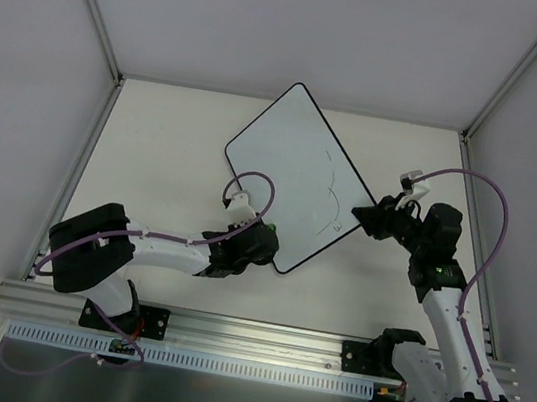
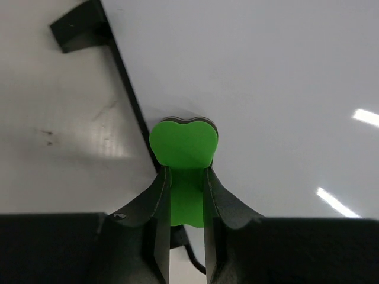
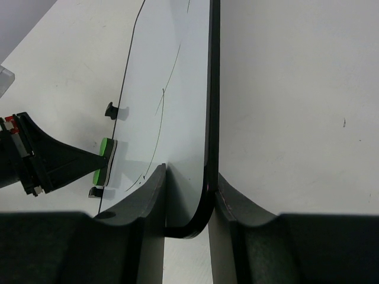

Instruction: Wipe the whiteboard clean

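Left gripper [image 2: 186, 174] pinches the eraser [image 2: 183, 142]; right gripper [image 3: 190, 177] clamps the board [image 3: 177, 89] corner. If I wipe hard, it could twist free.

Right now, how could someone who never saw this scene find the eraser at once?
Start at the whiteboard, set cornerwise on the table. At its near left edge the left gripper is shut on the eraser. It is a small bright green block with a heart-like end, against white board and black gripper.

White table [image 1: 153, 164], whiteboard [image 1: 291, 154] resting on it
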`<control>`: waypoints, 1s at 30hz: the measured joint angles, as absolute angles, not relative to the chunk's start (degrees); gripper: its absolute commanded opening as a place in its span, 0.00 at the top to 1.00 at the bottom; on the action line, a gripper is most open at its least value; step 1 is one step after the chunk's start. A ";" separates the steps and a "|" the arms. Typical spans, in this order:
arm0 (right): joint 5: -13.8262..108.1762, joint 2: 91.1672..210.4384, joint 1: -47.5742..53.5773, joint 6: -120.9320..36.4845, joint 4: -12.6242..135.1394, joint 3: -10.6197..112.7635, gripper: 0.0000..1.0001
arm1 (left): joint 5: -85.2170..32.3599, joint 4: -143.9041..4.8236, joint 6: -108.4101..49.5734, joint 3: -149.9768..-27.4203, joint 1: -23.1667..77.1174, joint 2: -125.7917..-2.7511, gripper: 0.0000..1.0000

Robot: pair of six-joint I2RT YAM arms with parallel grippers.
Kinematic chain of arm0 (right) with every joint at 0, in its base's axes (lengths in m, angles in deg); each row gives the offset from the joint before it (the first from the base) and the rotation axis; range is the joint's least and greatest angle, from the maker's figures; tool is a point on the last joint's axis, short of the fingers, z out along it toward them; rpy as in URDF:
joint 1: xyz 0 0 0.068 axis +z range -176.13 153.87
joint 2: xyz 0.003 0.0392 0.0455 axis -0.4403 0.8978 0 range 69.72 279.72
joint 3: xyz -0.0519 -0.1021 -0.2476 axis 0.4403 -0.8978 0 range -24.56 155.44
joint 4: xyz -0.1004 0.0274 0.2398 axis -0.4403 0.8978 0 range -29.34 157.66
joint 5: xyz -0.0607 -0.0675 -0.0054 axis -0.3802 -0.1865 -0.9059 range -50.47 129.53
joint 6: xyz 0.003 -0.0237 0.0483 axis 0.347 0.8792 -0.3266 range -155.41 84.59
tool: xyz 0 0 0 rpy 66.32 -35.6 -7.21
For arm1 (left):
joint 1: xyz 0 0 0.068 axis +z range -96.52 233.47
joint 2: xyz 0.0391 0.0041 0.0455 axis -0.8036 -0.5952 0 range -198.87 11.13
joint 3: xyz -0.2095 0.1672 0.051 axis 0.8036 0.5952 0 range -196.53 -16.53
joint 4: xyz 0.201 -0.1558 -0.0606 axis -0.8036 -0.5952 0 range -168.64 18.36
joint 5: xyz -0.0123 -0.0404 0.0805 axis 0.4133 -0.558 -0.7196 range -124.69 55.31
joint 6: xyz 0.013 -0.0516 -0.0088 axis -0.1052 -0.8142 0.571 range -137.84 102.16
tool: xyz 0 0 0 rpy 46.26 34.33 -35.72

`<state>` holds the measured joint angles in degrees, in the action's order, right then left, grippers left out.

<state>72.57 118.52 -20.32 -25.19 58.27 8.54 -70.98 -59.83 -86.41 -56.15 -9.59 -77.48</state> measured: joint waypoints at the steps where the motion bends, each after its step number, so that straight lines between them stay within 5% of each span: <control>1: 72.59 118.43 -20.26 -25.15 58.25 8.54 1.00 | -71.29 -60.75 -86.41 -55.90 -9.13 -77.53 1.00; 30: 71.46 118.30 -19.84 -24.80 58.47 8.65 1.00 | -68.21 -69.64 -55.38 -76.82 -11.47 -84.13 1.00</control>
